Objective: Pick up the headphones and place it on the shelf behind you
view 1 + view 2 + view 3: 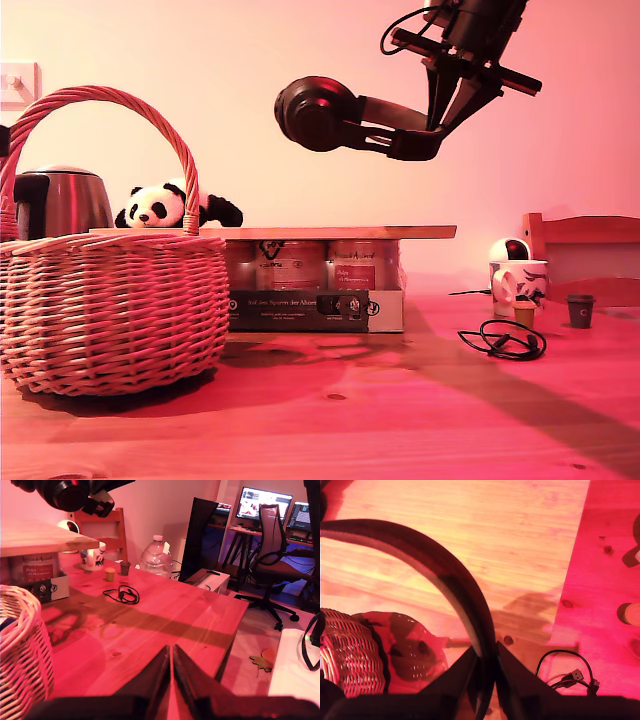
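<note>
With second gripper (485, 672) clamped on the band of the headphones (320, 113), held high above the shelf (330, 232), lower slowly, keep level, release only once earcups rest flat.

The shelf (300, 232) lies mostly bare and open from above toward the exterior view's right. A panda (165, 207) and kettle (65, 200) crowd its other end, perhaps just behind it. The basket (105, 300) with its tall handle stands in front of that end. A cable (505, 340) and cups (580, 310) dot the table (400, 420).
</note>
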{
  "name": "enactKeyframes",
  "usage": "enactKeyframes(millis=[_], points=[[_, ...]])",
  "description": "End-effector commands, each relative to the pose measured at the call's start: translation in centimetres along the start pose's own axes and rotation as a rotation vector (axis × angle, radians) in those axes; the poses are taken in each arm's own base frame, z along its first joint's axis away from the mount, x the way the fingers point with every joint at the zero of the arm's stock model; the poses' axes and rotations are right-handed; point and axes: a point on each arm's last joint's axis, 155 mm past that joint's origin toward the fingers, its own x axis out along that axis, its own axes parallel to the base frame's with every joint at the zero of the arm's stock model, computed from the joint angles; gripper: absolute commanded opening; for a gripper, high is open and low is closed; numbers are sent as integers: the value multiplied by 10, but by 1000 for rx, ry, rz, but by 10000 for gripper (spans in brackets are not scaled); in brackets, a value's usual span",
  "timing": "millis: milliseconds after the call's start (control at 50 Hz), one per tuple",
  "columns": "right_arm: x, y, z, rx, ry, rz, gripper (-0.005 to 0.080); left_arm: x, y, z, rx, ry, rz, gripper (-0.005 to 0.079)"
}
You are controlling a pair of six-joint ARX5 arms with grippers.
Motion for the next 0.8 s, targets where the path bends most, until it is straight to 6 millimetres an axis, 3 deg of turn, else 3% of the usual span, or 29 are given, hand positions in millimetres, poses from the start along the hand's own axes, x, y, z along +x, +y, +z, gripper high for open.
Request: enactKeyframes(millis=[0, 460, 560, 780], points=[[1, 6, 11, 16, -35, 23, -13, 1, 1, -10, -4, 10, -6, -19], [-3, 16, 60, 150, -218, 110, -13, 1, 1, -10, -5, 10, -8, -19], [5, 16, 65, 181, -232, 118, -13, 1, 0, -10, -5, 12, -16, -19], [45, 7, 64, 232, -209, 117, -13, 2, -5, -11, -4, 16, -36, -19]])
